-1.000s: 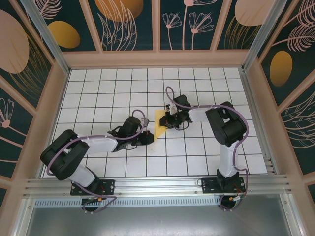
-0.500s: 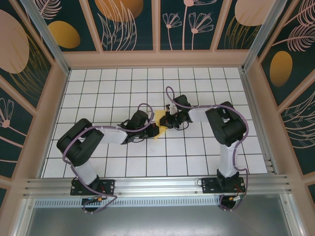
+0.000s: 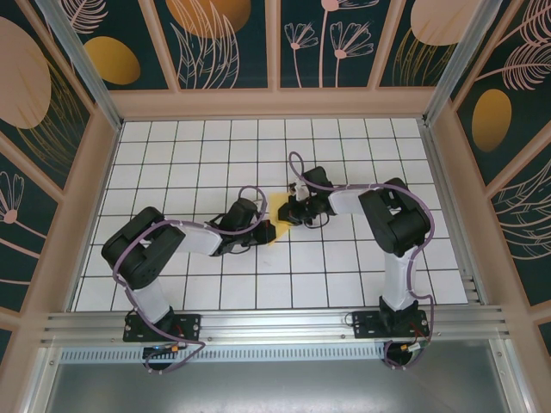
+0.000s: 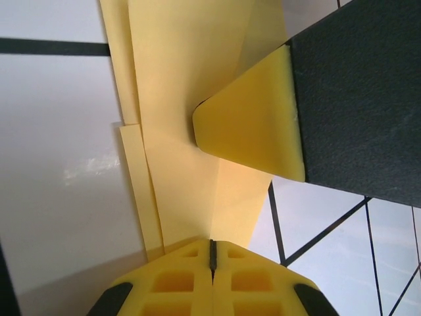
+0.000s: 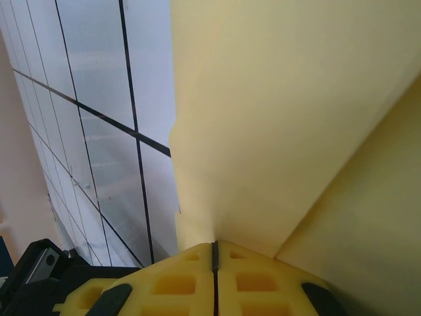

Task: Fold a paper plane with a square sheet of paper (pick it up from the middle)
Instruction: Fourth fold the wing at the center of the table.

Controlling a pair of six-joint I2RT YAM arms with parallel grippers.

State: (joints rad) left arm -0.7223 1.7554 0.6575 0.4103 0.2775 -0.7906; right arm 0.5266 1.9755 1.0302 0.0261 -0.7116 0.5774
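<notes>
Seen from above, the creased sheet of paper (image 3: 280,209) is lying mid-table (image 3: 172,155); in the left wrist view the left gripper (image 4: 212,253) is pinching it shut, and in the right wrist view the right gripper (image 5: 214,249) is clamping it too.

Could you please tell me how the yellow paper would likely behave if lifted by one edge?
Probably floppy and light: the paper looks thin, with loose layered flaps. Its visible creases may stiffen it slightly along the folds.

A robot test booth (lab-like): gridded tabletop (image 3: 172,163), aluminium frame rail (image 3: 275,325), floral wall panels (image 3: 224,43).
</notes>
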